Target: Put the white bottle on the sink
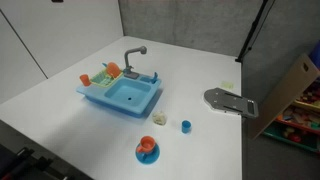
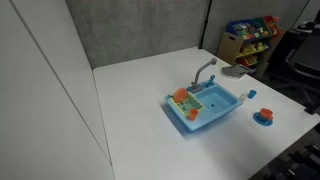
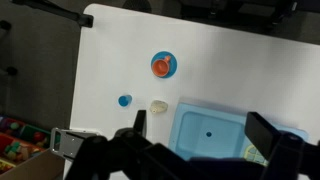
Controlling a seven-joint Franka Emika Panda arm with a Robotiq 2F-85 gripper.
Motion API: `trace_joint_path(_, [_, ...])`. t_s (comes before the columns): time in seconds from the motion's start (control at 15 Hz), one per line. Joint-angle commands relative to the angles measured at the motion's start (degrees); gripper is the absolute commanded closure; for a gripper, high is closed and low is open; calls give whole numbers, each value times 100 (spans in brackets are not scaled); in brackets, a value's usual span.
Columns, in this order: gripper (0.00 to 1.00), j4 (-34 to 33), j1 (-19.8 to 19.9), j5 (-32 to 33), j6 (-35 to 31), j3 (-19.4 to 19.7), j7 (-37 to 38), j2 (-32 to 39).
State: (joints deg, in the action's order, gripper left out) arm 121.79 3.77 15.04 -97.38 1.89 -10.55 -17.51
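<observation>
Gripper (image 3: 198,125) fingers, dark and spread wide with nothing between them, frame the bottom of my wrist view as I hang high over the table (image 3: 120,50). Below, the white bottle (image 3: 159,105) stands on the tabletop just beside the light-blue toy sink (image 3: 210,128), off one corner of the basin and not touching it. A small blue cup (image 3: 125,100) sits on the bottle's far side from the sink, and an orange cup on a blue saucer (image 3: 164,65) lies farther from the sink. By my reading, the approach is only starting and nothing is grasped. Next I must descend, centre the spread fingers over the squat bottle rather than the blue cup, and close gently.
</observation>
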Motion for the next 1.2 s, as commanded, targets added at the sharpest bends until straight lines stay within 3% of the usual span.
trace_joint_path(0.0, [0, -20, -67, 14, 20, 56, 14, 2])
trace_joint_path(0.73, [0, -246, -199, -160, 13, -12, 100, 258])
trace_joint_path(1.13, [0, -212, -436, -539, -465, -73, 3, 364])
